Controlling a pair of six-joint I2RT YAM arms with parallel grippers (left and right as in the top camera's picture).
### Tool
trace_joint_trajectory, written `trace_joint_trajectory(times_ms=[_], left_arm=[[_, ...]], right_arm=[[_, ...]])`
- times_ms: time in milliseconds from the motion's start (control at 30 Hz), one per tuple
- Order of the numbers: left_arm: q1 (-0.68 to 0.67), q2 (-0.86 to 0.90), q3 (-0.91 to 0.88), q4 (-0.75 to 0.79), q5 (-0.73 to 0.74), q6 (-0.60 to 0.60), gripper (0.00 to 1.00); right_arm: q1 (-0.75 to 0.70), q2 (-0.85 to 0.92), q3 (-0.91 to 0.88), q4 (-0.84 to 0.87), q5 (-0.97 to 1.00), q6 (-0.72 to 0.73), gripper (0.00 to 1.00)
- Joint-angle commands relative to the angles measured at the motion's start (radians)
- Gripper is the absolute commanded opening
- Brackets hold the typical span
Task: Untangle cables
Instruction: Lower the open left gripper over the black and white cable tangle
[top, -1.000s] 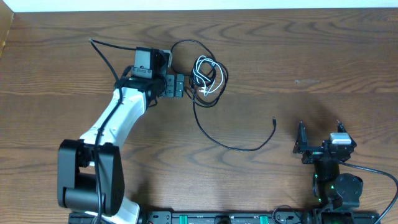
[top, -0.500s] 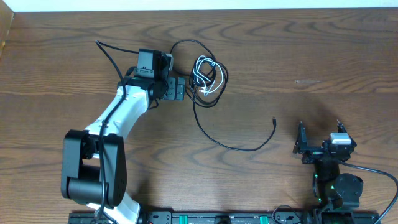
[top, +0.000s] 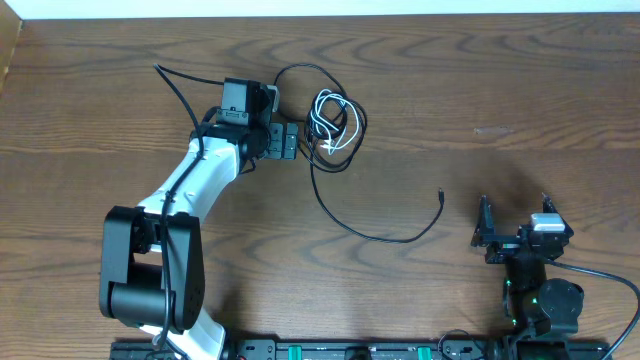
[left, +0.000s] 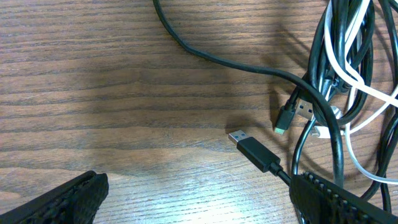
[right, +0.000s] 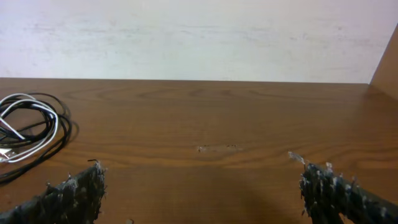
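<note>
Overhead, the thin black cable (top: 362, 234) and looped white cable (top: 333, 120) lie tangled on the wood-grain table (top: 500, 90), just beside the left gripper (top: 285, 140), whose jaws stand apart. Only the left wrist view resolves a metal USB plug (left: 238, 136). The right gripper (top: 513, 222) is well apart from them, jaws also spread.

A brown wood-grain table (top: 500, 80) meets a pale wall (right: 199, 37) at its far edge.

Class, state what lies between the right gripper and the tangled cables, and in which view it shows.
Overhead view: between the right gripper and the tangle lies only the black cable tail with its plug end; otherwise bare table.
</note>
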Motion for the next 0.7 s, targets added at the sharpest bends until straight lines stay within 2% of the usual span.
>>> trace_joint_trajectory(times_ms=[0, 433, 667], left_arm=[[-0.003, 0.01, 0.022, 0.001, -0.009, 0.018, 0.98], [-0.009, 0.01, 0.022, 0.002, 0.077, 0.017, 0.98], [-0.084, 0.01, 0.022, 0.018, 0.072, 0.019, 0.98]], right_arm=[[-0.007, -0.007, -0.002, -0.003, 0.011, 0.018, 0.99], [-0.007, -0.007, -0.002, -0.003, 0.011, 0.018, 0.99], [-0.007, -0.007, -0.002, -0.003, 0.011, 0.018, 0.99]])
